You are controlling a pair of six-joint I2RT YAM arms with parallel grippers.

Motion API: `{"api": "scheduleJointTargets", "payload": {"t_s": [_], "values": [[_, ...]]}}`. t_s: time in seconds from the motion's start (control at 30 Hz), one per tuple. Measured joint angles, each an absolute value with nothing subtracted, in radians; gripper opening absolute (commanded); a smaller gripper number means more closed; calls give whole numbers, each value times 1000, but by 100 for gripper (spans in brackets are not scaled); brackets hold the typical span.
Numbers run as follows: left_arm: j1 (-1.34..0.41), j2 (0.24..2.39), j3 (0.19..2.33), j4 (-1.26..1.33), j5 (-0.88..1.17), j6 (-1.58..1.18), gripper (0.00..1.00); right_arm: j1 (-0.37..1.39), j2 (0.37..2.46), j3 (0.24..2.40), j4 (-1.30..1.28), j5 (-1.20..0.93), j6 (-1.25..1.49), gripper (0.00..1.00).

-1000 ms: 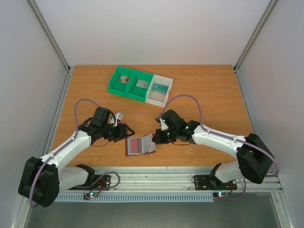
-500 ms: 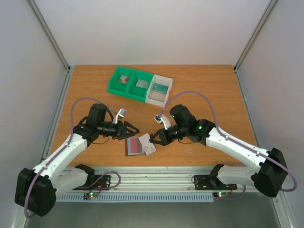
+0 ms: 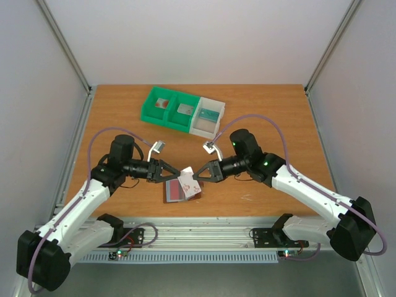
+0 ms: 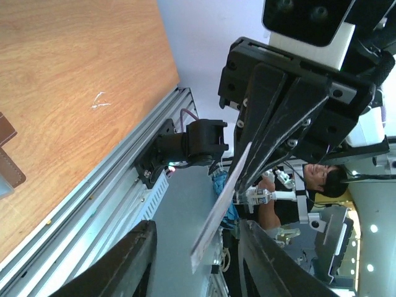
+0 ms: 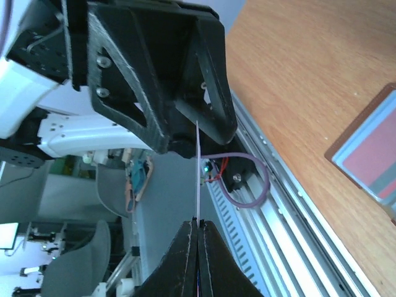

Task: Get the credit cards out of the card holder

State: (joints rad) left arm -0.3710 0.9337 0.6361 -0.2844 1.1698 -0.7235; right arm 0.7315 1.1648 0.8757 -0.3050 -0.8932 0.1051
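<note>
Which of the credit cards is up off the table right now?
The pale card, pinched in the right gripper and held in the air above the card holder. The red card lies flat inside that holder.

An orange-brown wooden table (image 3: pixel 278 130) carries a green two-compartment bin (image 3: pixel 146 114) and a white bin (image 3: pixel 203 132), touching side by side toward the far edge. The brown card holder (image 3: pixel 167 197) lies open near the front edge, well apart from them, a red card (image 3: pixel 176 192) in its pocket.

robotics lab test cell, white panel walls (image 3: pixel 204 37), aluminium frame rail (image 3: pixel 204 230) along the wooden table (image 3: pixel 278 124) edge, seated person (image 4: pixel 322 176) and apparently an office chair (image 5: pixel 80 260) beyond
</note>
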Motion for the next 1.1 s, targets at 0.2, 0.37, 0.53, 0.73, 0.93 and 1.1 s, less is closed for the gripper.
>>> {"api": "scheduleJointTargets", "payload": {"t_s": [0.2, 0.37, 0.53, 0.73, 0.93, 1.1], "values": [[-371, 934, 640, -291, 1187, -710, 2, 712, 1159, 860, -243, -947, 152, 1], [-371, 930, 642, -286, 1203, -703, 0, 707, 1159, 852, -233, -957, 165, 1], [-371, 926, 642, -287, 1205, -703, 0, 707, 1159, 848, -232, -958, 174, 9], [-371, 902, 650, -311, 1145, -697, 0, 693, 1146, 846, -241, -917, 187, 46], [-372, 885, 674, -367, 928, -675, 1, 684, 1086, 801, -229, -843, 226, 90], [-372, 890, 696, -393, 734, -669, 0, 684, 1064, 780, -229, -780, 255, 98]]}}
